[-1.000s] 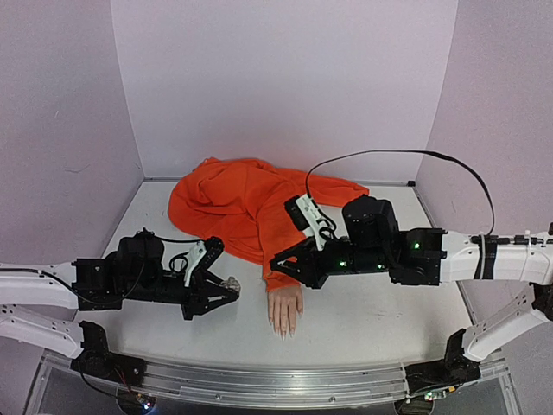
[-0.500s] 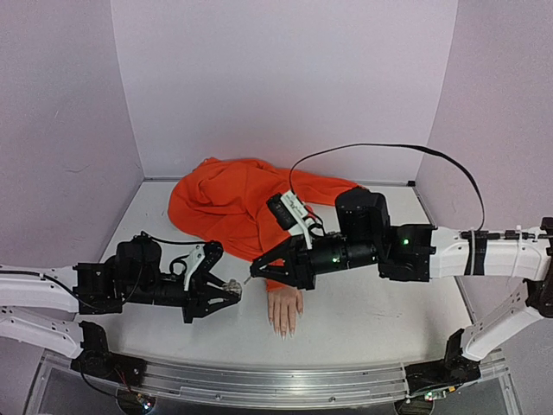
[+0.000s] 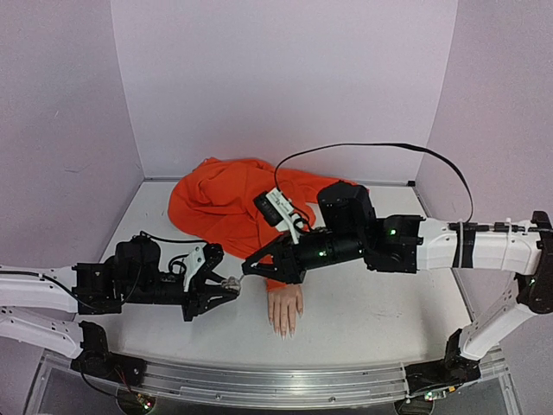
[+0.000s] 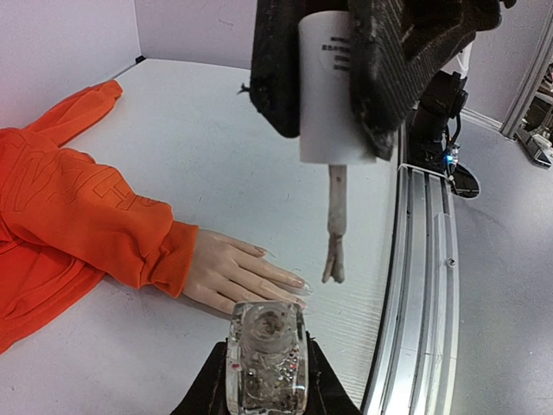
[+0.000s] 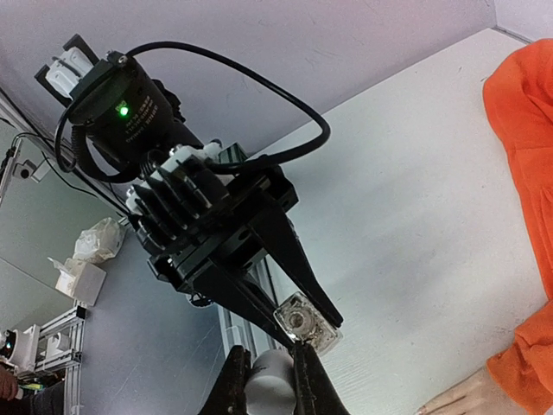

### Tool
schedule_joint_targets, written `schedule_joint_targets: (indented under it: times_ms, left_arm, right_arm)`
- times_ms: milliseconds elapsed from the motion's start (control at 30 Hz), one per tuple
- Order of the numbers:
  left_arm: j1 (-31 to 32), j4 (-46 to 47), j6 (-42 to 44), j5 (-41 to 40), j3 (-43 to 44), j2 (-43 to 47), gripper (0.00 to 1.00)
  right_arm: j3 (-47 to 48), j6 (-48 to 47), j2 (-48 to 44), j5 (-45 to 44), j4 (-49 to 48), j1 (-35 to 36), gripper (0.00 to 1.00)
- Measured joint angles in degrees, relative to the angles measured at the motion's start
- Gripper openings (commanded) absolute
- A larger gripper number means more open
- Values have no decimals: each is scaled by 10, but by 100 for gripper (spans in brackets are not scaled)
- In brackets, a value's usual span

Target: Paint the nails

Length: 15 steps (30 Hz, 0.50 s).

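The mannequin hand [image 3: 285, 309] lies palm down near the table's front, its pale nails [image 3: 283, 332] toward the front edge, its wrist in an orange sleeve [image 3: 275, 278]. In the left wrist view the nails [image 4: 302, 284] show just beyond the bottle. My left gripper [image 3: 232, 286] is shut on a small clear open bottle [image 4: 266, 354], left of the hand. My right gripper [image 3: 251, 270] is shut on the white cap [image 4: 333, 95]. The cap's brush [image 4: 333, 251] hangs down just above and beyond the bottle. In the right wrist view the cap [image 5: 270, 379] sits next to the bottle [image 5: 304, 322].
The orange hoodie [image 3: 229, 203] is heaped at the back middle of the table. A metal rail [image 3: 259, 385] runs along the front edge. Lilac walls close in the back and both sides.
My right gripper has moved left with the cap and brush, from over the sleeve to right beside the bottle. My left gripper has hardly moved.
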State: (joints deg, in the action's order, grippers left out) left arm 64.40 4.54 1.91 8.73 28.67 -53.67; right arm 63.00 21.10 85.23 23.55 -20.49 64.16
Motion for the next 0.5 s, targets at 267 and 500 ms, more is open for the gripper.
schedule_joint_targets:
  times_ms: [267,500]
  left_arm:
    - [2,-1,17,-14,0,-1,0]
    - [6,-8,27,-19,0,-9,0]
  right_arm:
    - [18,3,17,-4,4,0,0]
    - [29,2,39,-7,12,0,0]
